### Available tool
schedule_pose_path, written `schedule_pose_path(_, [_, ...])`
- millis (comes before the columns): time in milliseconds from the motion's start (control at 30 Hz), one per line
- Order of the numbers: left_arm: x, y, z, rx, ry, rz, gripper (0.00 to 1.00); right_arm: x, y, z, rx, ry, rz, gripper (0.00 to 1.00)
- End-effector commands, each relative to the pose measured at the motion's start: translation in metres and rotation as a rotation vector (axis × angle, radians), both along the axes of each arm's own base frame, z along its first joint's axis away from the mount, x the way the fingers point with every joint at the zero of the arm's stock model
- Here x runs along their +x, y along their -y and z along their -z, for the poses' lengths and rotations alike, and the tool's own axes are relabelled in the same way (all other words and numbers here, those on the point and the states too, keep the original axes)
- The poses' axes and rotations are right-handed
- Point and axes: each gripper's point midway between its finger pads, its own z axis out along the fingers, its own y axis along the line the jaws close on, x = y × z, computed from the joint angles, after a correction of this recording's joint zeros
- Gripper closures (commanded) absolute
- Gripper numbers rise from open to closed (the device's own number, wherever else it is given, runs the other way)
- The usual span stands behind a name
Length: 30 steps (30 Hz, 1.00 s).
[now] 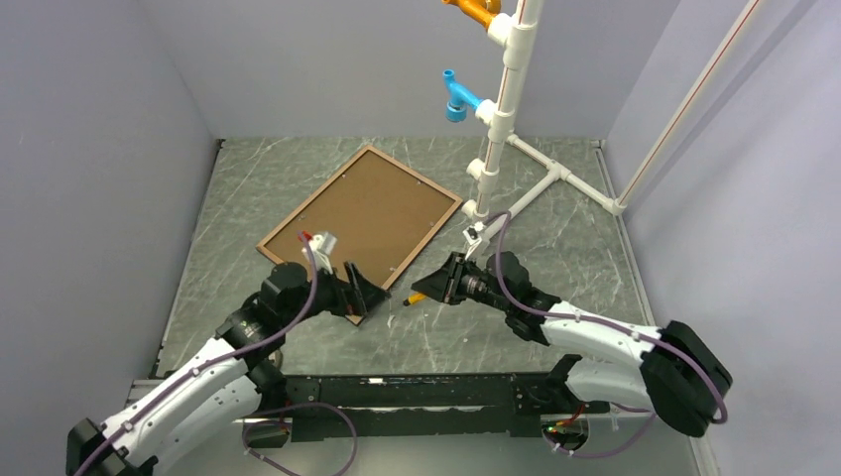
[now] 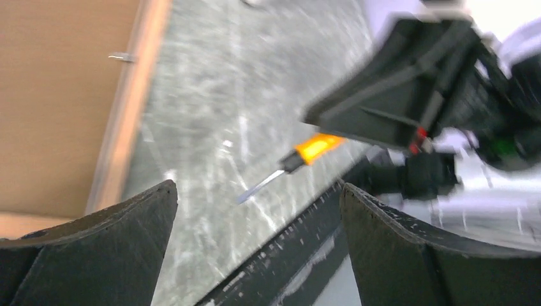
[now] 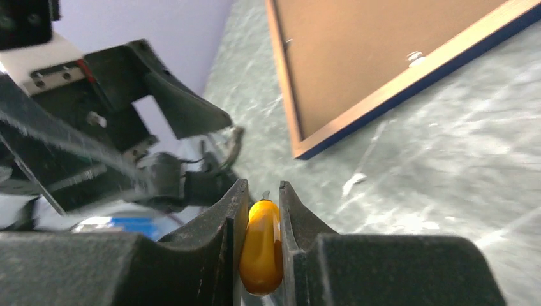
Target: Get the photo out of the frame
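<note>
While our right gripper (image 3: 263, 191) pinches the orange screwdriver (image 3: 261, 245), we hold our left gripper (image 2: 258, 191) wide and empty; the frame (image 1: 362, 213) lies brown back up, just beyond the left one, farther ahead of the right.

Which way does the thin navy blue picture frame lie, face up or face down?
Face down: the frame shows its brown back upward.

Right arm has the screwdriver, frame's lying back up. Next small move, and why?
Probably swing the right gripper toward the frame and set the screwdriver tip at a metal clip on its back. The jaws are shut on the orange handle, the left gripper stands open and empty, and the frame lies back up, backing board in place.
</note>
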Motion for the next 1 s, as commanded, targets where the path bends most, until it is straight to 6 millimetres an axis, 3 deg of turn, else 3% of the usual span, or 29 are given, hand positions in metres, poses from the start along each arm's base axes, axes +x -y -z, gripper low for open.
schedule_pose_path(0, [0.026, -0.074, 0.036, 0.164, -0.279, -0.423, 0.01, 0.028, 0.032, 0.006, -0.265, 0.137, 0.120, 1.00])
schedule_pose_path(100, [0.040, -0.108, 0.054, 0.168, -0.380, -0.584, 0.01, 0.037, 0.039, 0.005, -0.349, 0.191, 0.132, 1.00])
schedule_pose_path(233, [0.051, -0.124, 0.070, 0.126, -0.486, -0.678, 0.02, 0.054, 0.042, -0.002, -0.417, 0.237, 0.153, 1.00])
schedule_pose_path(433, [0.059, -0.133, 0.095, 0.077, -0.593, -0.795, 0.07, 0.079, 0.029, -0.013, -0.477, 0.290, 0.141, 1.00])
schedule_pose_path(533, [0.061, -0.131, 0.106, 0.041, -0.643, -0.822, 0.15, 0.092, 0.021, -0.015, -0.492, 0.301, 0.138, 1.00])
schedule_pose_path(967, [0.068, -0.131, 0.135, 0.109, -0.700, -0.826, 0.29, 0.145, -0.015, 0.005, -0.648, 0.361, 0.062, 1.00])
